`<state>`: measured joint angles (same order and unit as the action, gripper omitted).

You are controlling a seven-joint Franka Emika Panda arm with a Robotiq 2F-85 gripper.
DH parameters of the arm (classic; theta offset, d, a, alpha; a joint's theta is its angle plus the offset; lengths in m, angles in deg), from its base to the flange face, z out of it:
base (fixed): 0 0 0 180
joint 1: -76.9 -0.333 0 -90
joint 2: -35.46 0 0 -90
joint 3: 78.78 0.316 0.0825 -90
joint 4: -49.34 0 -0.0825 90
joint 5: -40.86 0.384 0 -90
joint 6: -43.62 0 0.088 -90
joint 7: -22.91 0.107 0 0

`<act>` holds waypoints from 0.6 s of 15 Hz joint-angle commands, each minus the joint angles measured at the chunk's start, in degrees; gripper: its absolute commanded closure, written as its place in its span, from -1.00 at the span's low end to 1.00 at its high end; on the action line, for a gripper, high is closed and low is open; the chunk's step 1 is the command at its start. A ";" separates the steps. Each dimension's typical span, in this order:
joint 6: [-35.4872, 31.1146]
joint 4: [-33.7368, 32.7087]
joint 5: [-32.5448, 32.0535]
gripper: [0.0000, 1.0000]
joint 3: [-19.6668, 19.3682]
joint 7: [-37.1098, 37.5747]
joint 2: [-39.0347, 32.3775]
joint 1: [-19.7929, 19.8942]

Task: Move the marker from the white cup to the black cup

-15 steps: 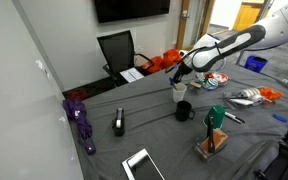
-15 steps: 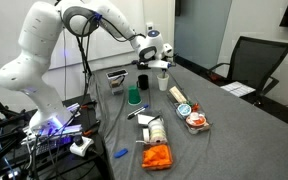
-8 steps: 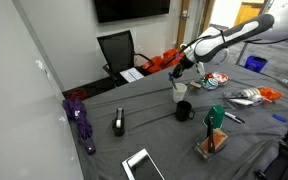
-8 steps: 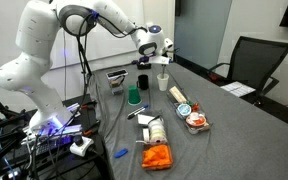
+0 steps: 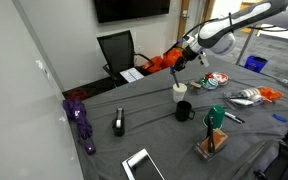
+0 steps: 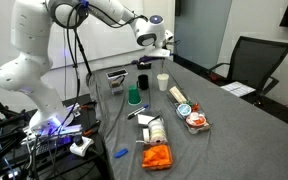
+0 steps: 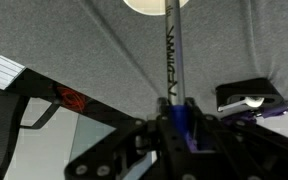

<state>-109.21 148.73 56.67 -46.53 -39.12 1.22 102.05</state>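
Note:
My gripper (image 7: 179, 115) is shut on the marker (image 7: 176, 55), a thin bluish-dark stick that hangs from the jaws. It points down at the white cup (image 7: 154, 4), whose rim shows at the top edge of the wrist view. In both exterior views the gripper (image 5: 190, 50) (image 6: 157, 42) is raised well above the white cup (image 5: 180, 90) (image 6: 163, 82). The marker's tip is still inside the cup. The black cup (image 5: 183, 110) (image 6: 142, 82) stands on the grey table right beside the white cup.
A teal-green cup (image 5: 216, 115) (image 6: 134, 97) stands near the black cup. A narrow black-and-white object (image 5: 119, 122), a tablet (image 5: 141, 165), a wooden holder (image 5: 212, 143), an orange cloth (image 6: 158, 155) and small clutter lie on the table. An office chair (image 5: 117, 50) stands behind.
My gripper has risen straight up from the white cup with the marker in it. The marker has come partly out of the cup. The cups have not moved.

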 commanded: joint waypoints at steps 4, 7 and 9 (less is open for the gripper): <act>8.74 1.84 8.82 0.90 -2.61 -5.14 5.56 -1.67; 12.58 2.11 11.69 0.90 -5.20 -6.96 6.57 -3.52; 15.21 2.07 14.32 0.90 -6.37 -8.26 6.53 -4.32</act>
<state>-97.58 148.97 66.63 -50.04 -44.08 5.48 99.53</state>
